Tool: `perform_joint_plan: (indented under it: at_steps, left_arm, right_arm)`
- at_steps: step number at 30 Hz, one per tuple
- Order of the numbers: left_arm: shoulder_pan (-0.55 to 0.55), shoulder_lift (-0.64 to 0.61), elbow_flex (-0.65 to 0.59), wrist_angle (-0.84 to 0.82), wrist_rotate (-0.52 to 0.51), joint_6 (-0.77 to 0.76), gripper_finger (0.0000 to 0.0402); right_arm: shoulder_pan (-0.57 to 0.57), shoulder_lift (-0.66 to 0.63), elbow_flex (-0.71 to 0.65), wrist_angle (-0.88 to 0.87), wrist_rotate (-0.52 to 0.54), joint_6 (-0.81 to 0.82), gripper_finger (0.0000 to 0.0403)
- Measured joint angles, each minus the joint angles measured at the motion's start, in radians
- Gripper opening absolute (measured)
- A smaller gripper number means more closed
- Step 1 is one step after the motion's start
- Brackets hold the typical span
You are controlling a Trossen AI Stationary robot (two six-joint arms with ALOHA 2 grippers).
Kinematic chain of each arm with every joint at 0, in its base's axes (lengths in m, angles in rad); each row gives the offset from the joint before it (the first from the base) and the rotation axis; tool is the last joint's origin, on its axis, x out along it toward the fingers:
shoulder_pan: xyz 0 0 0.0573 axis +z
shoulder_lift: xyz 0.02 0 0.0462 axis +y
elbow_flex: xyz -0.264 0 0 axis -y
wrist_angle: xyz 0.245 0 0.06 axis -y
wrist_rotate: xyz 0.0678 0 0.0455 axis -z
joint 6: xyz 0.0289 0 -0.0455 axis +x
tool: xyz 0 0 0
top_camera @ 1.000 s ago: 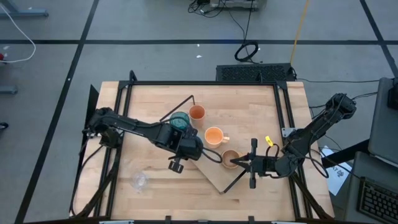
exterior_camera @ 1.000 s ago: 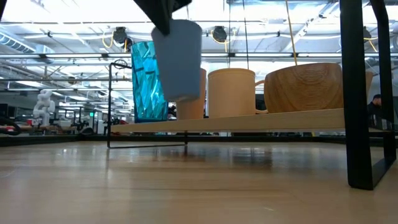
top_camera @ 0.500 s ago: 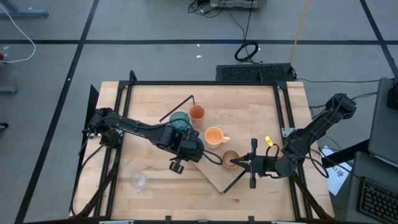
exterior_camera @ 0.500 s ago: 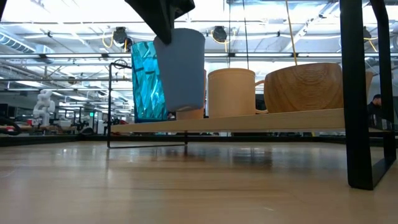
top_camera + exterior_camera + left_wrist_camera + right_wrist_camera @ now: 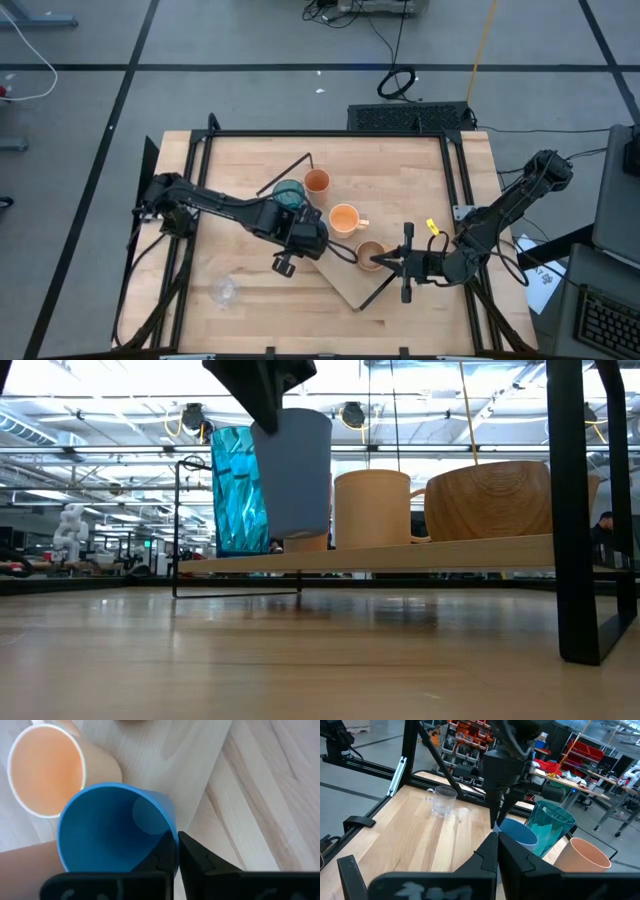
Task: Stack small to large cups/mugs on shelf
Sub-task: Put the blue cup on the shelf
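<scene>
The light-wood shelf (image 5: 347, 287) lies slantwise on the table. On it stand the teal tumbler (image 5: 289, 193), the small orange cup (image 5: 317, 181), the orange handled mug (image 5: 344, 217) and the tan handled mug (image 5: 370, 253). My left gripper (image 5: 303, 237) is shut on the short blue cup (image 5: 292, 475), between tumbler and orange mug. Whether the cup's base touches the board, I cannot tell. My right gripper (image 5: 385, 262) is shut, level, well above the tan mug. The tiny clear glass (image 5: 224, 291) stands on the tabletop near the near-left corner. My left gripper holds the blue cup by its rim (image 5: 172, 837), one finger inside the cup and one outside. It comes from above, pointing down. The cup hangs upright below the fingers (image 5: 262, 390), just over the shelf board (image 5: 450, 550). My right gripper does not touch the tan mug.
The shelf's black wire brackets rise at both short ends (image 5: 585, 510) (image 5: 300, 158). Bare tabletop (image 5: 220, 200) lies left of the shelf, around the clear glass (image 5: 442, 800). The table's black frame rails (image 5: 330, 133) run along its edges.
My left gripper has come down a little with the blue cup, and the cup has come more upright. The right arm has kept still.
</scene>
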State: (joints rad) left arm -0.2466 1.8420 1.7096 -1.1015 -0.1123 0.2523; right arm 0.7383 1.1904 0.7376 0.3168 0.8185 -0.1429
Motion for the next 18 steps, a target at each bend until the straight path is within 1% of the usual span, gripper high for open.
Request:
perform_joint_plan:
  at_steps: [6,10,15,18]
  left_arm:
    - [0.013,0.001,-0.040,0.000,0.010,0.026,0.0006]
    - [0.008,0.001,-0.037,0.007,-0.020,0.015,0.0017]
    - [0.004,0.001,-0.037,0.007,-0.020,0.030,0.0006]
    - [0.007,0.001,-0.037,0.007,-0.019,0.031,0.0009]
  right_arm:
    - [0.000,0.000,0.000,0.000,0.000,0.000,0.0000]
    - [0.000,0.000,0.000,0.000,0.000,0.000,0.0000]
    - [0.000,0.000,0.000,0.000,0.000,0.000,0.0000]
    - [0.000,0.000,0.000,0.000,0.000,-0.001,0.0000]
